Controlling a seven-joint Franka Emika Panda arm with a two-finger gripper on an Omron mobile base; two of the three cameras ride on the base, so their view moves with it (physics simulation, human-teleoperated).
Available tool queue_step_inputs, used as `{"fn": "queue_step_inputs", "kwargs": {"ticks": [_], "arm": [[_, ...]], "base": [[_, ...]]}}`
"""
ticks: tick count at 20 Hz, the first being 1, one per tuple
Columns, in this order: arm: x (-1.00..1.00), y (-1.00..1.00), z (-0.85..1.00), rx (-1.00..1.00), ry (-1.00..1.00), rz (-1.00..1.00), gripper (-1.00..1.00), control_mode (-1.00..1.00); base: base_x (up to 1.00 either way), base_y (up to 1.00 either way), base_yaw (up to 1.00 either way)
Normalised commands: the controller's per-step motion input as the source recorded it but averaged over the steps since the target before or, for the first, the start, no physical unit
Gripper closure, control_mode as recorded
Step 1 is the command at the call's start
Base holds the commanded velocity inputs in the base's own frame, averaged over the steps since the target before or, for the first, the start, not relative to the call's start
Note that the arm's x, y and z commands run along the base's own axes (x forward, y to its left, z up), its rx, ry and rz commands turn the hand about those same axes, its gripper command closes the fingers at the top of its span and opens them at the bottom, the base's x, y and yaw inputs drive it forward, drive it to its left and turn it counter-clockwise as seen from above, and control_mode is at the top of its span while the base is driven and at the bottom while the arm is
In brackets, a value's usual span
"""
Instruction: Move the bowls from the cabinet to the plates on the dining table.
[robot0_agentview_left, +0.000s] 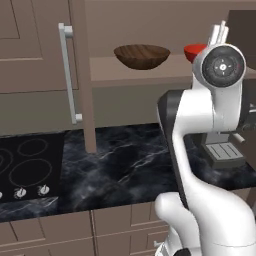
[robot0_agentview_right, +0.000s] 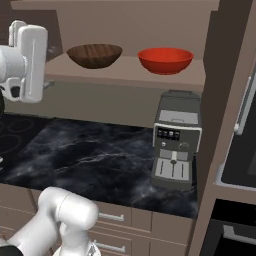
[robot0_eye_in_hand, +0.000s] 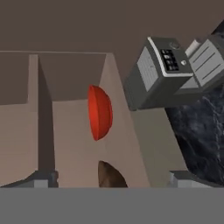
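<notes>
Dark brown wood-grain bowl (robot0_agentview_right: 95, 55) – likely light, rigid, not slippery; I'd pinch its thin rim, one finger inside. Glossy plain red bowl (robot0_agentview_right: 165, 59) probably slicker, chip-prone – same rim hold. Both wide, shallow, round, side by side, apart, upright on the open taupe-brown cabinet (robot0_agentview_right: 125, 75) shelf. My pincer (robot0_eye_in_hand: 112, 178) is spread wide, empty, near the wood one. Grey coffee machine (robot0_agentview_right: 176, 145) below on the black marble counter (robot0_agentview_right: 90, 155).

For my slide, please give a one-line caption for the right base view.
Brown bowl and red bowl side by side on the open cabinet shelf above a grey coffee machine.
</notes>
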Motion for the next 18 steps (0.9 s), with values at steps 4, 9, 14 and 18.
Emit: {"fn": "queue_step_inputs", "kwargs": {"ticks": [4, 9, 14, 18], "arm": [[0.02, -0.55, 0.00, 0.00, 0.13, -0.33, -1.00, -1.00], [0.28, -0.10, -0.04, 0.00, 0.01, -0.24, -1.00, -1.00], [0.35, 0.02, -0.07, -0.03, -0.03, -0.14, -1.00, -1.00], [0.40, 0.00, -0.10, 0.00, -0.02, -0.04, -1.00, -1.00]], "base": [[0.00, 0.00, 0.00], [0.00, 0.00, 0.00], [0.00, 0.00, 0.00], [0.00, 0.00, 0.00]]}}
